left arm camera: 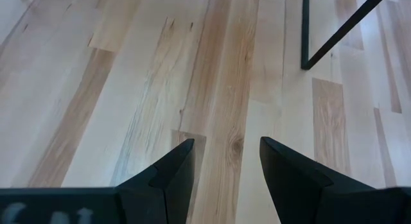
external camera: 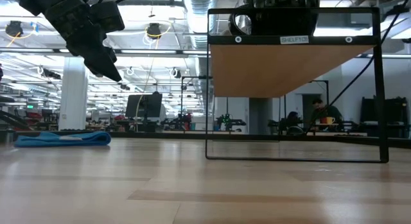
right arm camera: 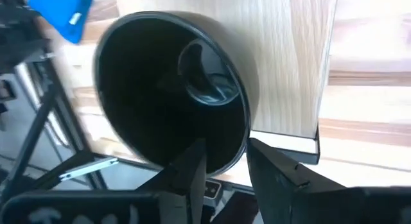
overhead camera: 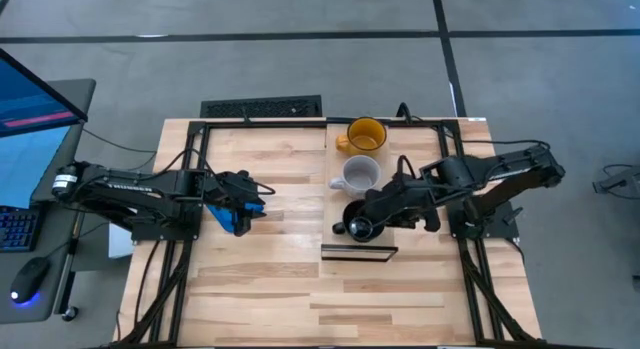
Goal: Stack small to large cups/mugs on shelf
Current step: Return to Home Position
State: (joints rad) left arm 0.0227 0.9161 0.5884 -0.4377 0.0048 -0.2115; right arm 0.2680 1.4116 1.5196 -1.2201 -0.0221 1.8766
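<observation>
Plainly, all three mugs stand in a row on the shelf. The yellow mug is at its far end, the grey mug at its middle, and the black mug at its near end, close to the shelf's front edge. The right claw hangs over that near end with its fingers apart. The black mug's wall is between them, one finger inside the mouth and one outside; I cannot tell whether either touches the wall. The left claw hangs well off the shelf on the left arm's side, above a blue cloth on the worktop, fingers apart and holding nothing.

The danger, as I judge it, lies in the retreat. If the right claw draws sideways or backward before rising clear of the rim, the inner finger would hook the wall and tip or drag the black mug. There is little shelf left toward the front edge, so it could drop to the worktop. A drag the other way would knock it into the grey mug. A straight lift first looks safest.
</observation>
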